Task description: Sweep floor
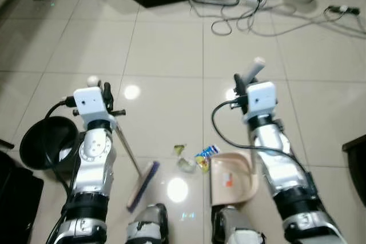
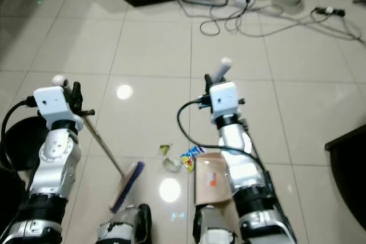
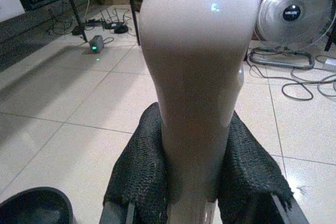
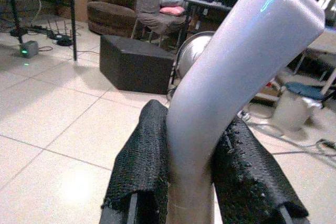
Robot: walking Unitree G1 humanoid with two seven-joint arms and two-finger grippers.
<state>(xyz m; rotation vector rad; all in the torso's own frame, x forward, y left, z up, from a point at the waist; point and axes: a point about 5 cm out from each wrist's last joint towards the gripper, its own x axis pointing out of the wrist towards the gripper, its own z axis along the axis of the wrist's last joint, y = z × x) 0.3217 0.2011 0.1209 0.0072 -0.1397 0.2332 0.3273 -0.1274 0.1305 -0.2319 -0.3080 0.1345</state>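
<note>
Left eye view: the left gripper point(image 1: 102, 91), at centre left, grips the broom point(image 1: 143, 185), whose head rests on the tiled floor point(image 1: 166, 55) at lower centre. The right gripper point(image 1: 243, 84) clasps the dustpan point(image 1: 231, 178) handle; scraps of litter point(image 1: 197, 158) lie just left of the pan.

Left wrist view: black fingers point(image 3: 139, 166) pinch the pale broom handle point(image 3: 197, 77).

Right wrist view: fingers point(image 4: 142, 161) clamp the curved dustpan handle point(image 4: 231, 77).

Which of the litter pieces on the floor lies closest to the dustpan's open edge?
The blue and yellow wrapper. It lies almost against the beige dustpan, while the pale crumpled scrap and the small greenish scrap lie farther off, toward the broom head.
</note>
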